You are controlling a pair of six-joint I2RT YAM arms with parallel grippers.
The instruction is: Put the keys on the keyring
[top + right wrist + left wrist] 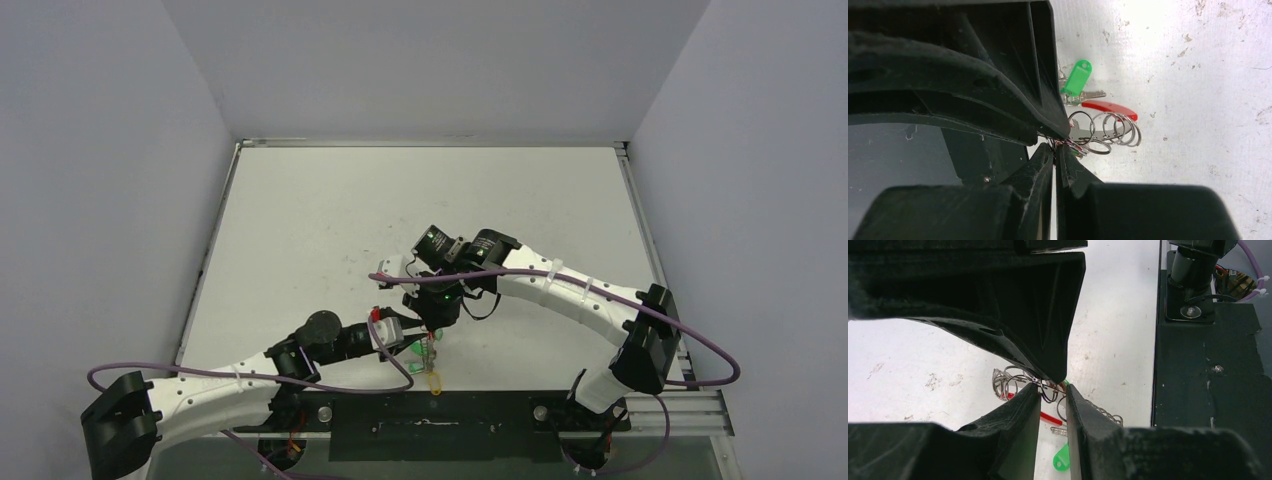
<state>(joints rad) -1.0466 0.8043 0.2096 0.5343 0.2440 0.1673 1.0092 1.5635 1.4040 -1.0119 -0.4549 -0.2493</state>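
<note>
Between both jaws, gripped, silvery coiled keyring point(1108, 131), red segment point(1109, 106), green key point(1077, 77) beside

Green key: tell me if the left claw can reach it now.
Probably not yet. The left claw seems to be still closing on the keyring, with the right claw pinching it alongside; the green key lies close by, but the claw would have to leave the keyring.

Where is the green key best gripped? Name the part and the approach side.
Grip the green key by its plastic head, pincer across the two long edges, probably coming from above at the holed end. That end points away from the keyring and the red piece, so it stands free, while the silver blade is thin and crowded against them.
</note>
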